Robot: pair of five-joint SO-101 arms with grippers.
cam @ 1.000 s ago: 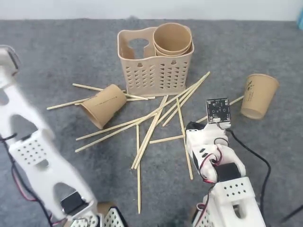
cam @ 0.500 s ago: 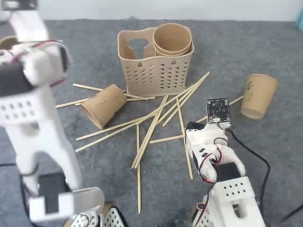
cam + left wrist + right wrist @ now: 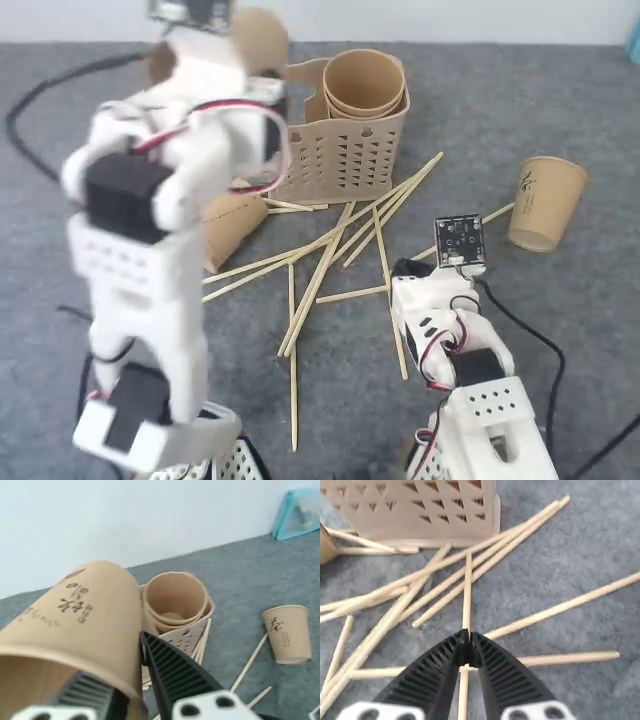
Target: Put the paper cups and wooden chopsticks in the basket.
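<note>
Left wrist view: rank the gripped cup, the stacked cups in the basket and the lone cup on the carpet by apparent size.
1. Gripped cup: largest, but nearest the camera.
2. Stacked cups.
3. Lone cup: smallest, but farthest off.
Their true sizes may well match.

1. basket (image 3: 340, 160): beige, slotted walls, handle cutout. Stands upright at far centre of carpet (image 3: 560, 110).
2. stacked cups (image 3: 365, 85): brown paper, nested, mouths up, in basket's right half.
3. raised cup (image 3: 75, 625): brown, printed, tipped sideways in the air by basket's left end. Wall pinched in left gripper (image 3: 117, 665).
4. tipped cup (image 3: 228, 222): lies on its side, front-left of basket, partly hidden.
5. lone cup (image 3: 545, 205): sits well right of basket, looks to be on its side.
6. chopsticks (image 3: 320, 265): pale wood, scattered and crossing in front of basket, some reaching its base.
</note>
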